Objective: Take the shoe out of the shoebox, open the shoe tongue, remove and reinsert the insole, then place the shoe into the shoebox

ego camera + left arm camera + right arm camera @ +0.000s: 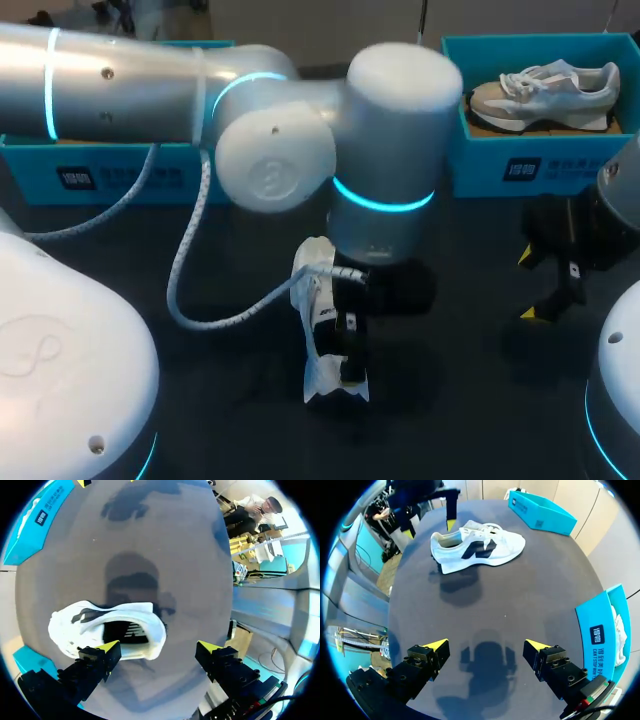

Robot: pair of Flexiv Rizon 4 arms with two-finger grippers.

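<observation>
A white shoe with a dark side mark lies on the dark table's middle, outside any box. In the left wrist view the shoe shows its heel opening, close under and beside one finger. My left gripper hangs open just above it, not holding it. From the right wrist view the shoe is far ahead, with my left gripper over its heel end. My right gripper stands open over bare table, at the right in the head view. The blue shoebox at the back right holds a second, grey-white shoe.
Another blue box stands at the back left, partly behind my left arm. In the right wrist view this box lies beyond the shoe, and the shoebox is beside my right gripper.
</observation>
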